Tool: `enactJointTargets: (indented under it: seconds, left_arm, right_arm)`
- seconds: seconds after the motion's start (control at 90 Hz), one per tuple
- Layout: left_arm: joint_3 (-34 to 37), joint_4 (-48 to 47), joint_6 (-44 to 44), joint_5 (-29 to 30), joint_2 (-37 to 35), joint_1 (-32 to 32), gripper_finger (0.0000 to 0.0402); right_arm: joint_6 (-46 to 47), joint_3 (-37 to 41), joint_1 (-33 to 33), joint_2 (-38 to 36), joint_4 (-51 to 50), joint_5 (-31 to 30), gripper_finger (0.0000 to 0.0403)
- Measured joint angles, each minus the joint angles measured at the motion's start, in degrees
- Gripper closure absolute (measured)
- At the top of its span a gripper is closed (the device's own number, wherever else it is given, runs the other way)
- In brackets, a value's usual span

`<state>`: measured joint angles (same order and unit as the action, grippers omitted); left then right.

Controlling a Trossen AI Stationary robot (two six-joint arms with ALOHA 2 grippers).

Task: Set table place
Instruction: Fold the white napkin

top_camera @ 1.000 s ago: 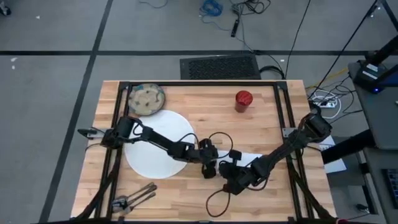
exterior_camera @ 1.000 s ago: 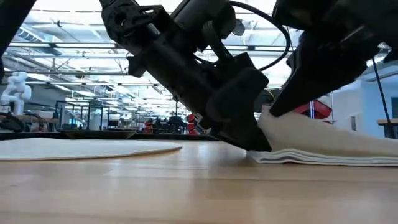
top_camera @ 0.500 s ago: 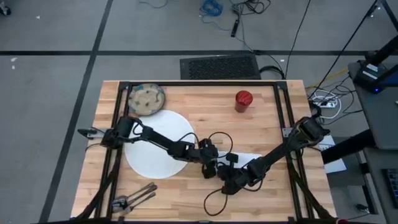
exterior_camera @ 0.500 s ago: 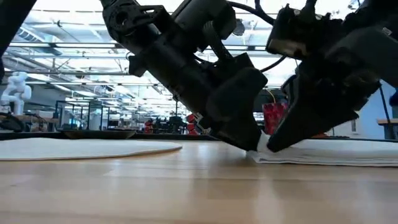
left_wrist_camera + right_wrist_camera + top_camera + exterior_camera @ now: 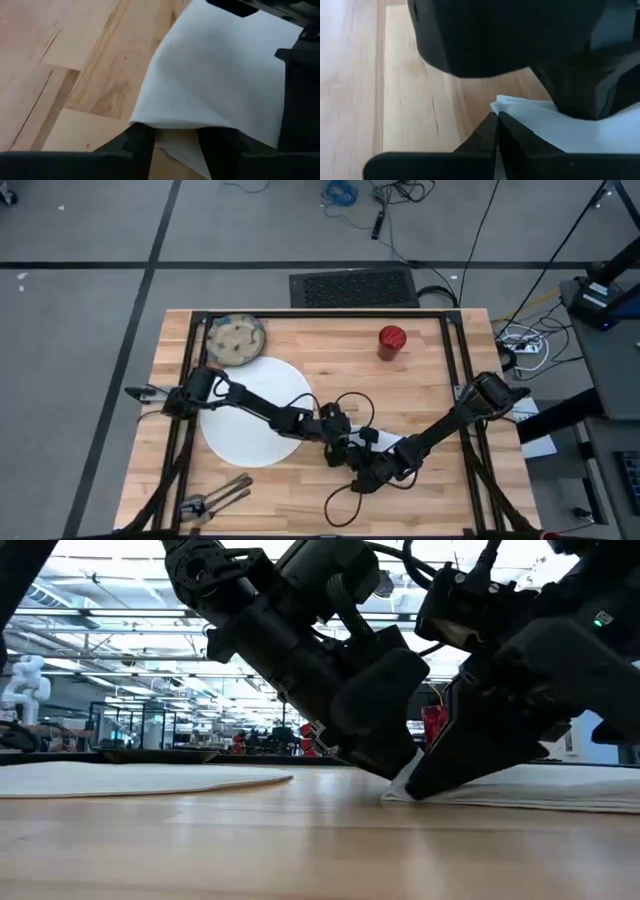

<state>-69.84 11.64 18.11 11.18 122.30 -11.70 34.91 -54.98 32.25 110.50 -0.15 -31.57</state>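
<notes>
While both arms met low over the lower middle of the high view, you had the left gripper and the right gripper crowded onto the same corner of the white cloth napkin, which lay flat on the table just right of the placemat. Your left fingers stood apart, one on each side of the soft, woven cloth's folded corner. Your right fingers were pressed together with the thin napkin edge running in between them, so that claw was pinched on the cloth. In the low view the napkin lay as a layered fold, its near corner lifted slightly under the two dark grippers. Of your containers, the speckled beige bowl sat at the upper left, touching the rim of the large, smooth round placemat, and nothing could be made out inside it; the small red cup stood alone at the upper right, its contents hidden. The dark metal cutlery lay bundled at the lower left corner of the pale planked wood.
</notes>
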Motion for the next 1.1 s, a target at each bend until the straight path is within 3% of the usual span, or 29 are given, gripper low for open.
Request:
enactJointTargets:
  seconds: [0.5,1.1]
  left_arm:
    - [0.0,-0.16,-0.23,-0.44,0.0,0.02,0.0269]
    - [0.24,-2.89,-2.16,-0.66,-2.0,0.25,0.0269]
  right_arm:
    - [-0.71,0.04,0.11,-3.37,-1.18,-5.93,0.0403]
    - [-0.07,0.01,-0.85,-0.7,0.92,-2.72,0.0403]
